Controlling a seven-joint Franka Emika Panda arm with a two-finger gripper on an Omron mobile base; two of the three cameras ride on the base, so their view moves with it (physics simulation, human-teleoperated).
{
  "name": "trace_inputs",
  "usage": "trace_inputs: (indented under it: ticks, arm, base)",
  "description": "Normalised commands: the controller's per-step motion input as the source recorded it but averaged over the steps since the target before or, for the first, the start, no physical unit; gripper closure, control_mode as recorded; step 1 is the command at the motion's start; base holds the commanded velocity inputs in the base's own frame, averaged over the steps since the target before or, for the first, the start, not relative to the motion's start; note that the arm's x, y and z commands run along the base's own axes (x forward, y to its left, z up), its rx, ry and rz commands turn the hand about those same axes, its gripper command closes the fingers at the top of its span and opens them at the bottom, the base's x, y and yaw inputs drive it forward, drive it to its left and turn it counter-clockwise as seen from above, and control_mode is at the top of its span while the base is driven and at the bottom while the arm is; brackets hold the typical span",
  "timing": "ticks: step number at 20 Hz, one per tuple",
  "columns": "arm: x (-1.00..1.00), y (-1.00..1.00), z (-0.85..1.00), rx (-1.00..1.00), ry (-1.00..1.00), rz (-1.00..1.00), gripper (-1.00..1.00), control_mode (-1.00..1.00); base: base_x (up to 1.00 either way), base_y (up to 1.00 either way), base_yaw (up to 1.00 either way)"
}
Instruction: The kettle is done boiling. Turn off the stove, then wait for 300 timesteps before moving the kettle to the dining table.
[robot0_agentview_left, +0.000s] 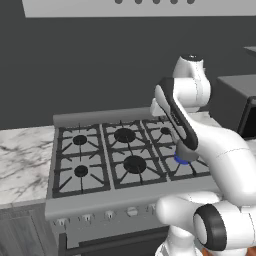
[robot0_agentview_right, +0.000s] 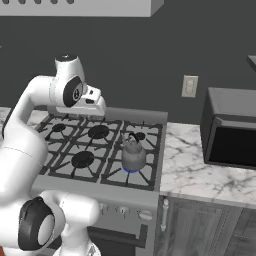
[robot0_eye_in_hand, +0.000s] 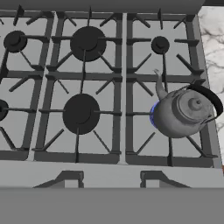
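- Blue flame under kettle (robot0_eye_in_hand: 183, 113) on stove (robot0_eye_in_hand: 100, 83) front-right burner, so stove not off yet
- Gripper (robot0_agentview_right: 95, 102) hangs above stove, holds nothing; jaw width can't tell
- Left: knob, wait, move to dining table

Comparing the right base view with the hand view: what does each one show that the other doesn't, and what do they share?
The right base view alone shows the dark boxy microwave on the white grey-veined marble counter, a pale wall outlet, and the stove's front knobs. The hand view alone looks straight down on the grates. Both show the wide grey steel gas stove, and the small squat dull-grey metal kettle on its front right burner over a blue flame.
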Motion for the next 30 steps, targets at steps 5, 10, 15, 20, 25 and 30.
trace_inputs:
  ticks: [5,10,15,20,25,30]
  arm:
    - [-0.23,0.00,0.00,0.00,0.00,-0.01,-1.00,-1.00]
    - [-0.22,0.00,0.00,0.00,0.00,-0.05,-1.00,-1.00]
    - [-0.27,-0.12,0.00,0.01,0.00,-0.07,-1.00,-1.00]
    - [-0.26,-0.41,0.00,0.09,0.00,-0.14,-1.00,-1.00]
    - [-0.31,-0.44,0.00,0.11,0.00,-0.16,-1.00,-1.00]
    - [-0.35,-0.39,0.00,0.10,0.00,-0.14,-1.00,-1.00]
  base:
    - [0.00,0.00,0.00]
    - [0.00,0.00,0.00]
    - [0.00,0.00,0.00]
    - [0.00,0.00,0.00]
    - [0.00,0.00,0.00]
    - [0.00,0.00,0.00]
